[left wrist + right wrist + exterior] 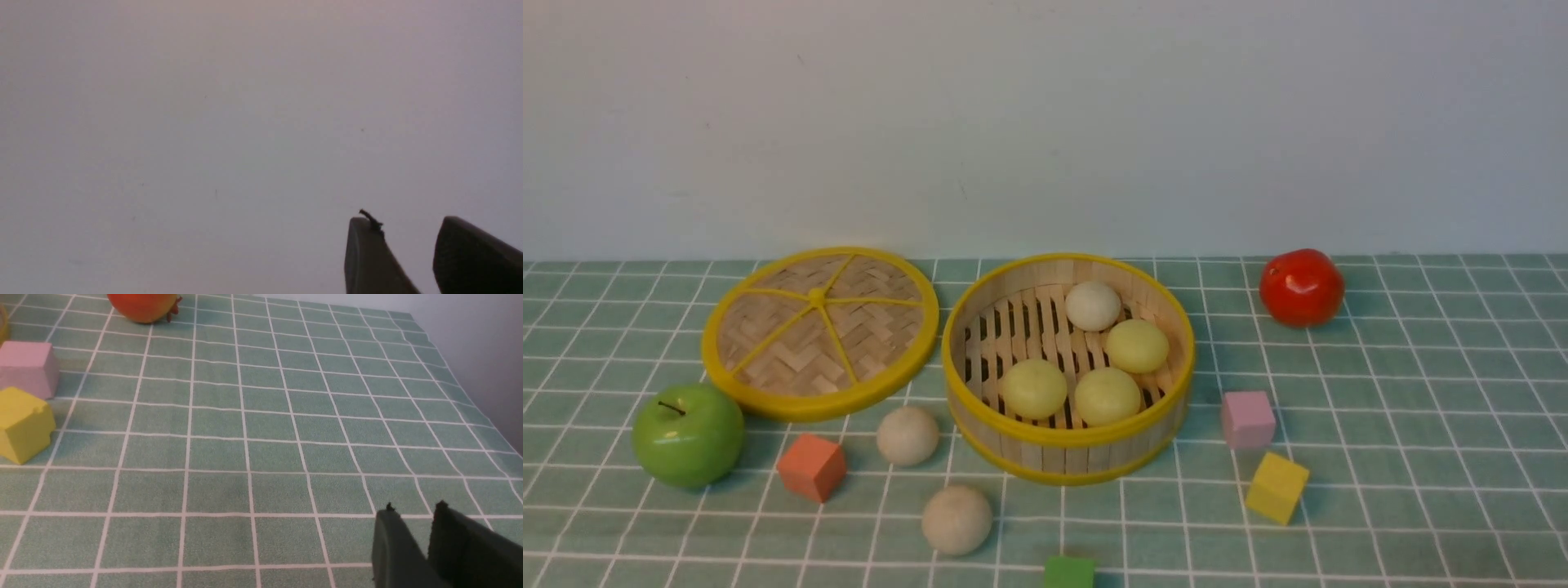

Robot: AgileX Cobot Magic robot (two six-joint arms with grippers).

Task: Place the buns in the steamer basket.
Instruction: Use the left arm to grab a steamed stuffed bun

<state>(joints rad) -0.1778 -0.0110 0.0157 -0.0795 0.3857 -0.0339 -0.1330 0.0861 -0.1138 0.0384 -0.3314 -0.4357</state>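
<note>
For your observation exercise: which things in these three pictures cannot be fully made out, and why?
- Green cube, front view: cut off by the bottom edge.
- Both arms, front view: out of frame.
- Left gripper, left wrist view: only fingertips against a blank wall.
- Red fruit, right wrist view: cut off by the top edge.
- Right gripper, right wrist view: only fingertips visible.

Matte buns [1107, 395]; slatted bamboo steamer basket [1068, 445] (yellow rims).

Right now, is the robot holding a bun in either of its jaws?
No. Nothing sits between the jaws of the left gripper or the right gripper; both are empty, with a small gap.
</note>
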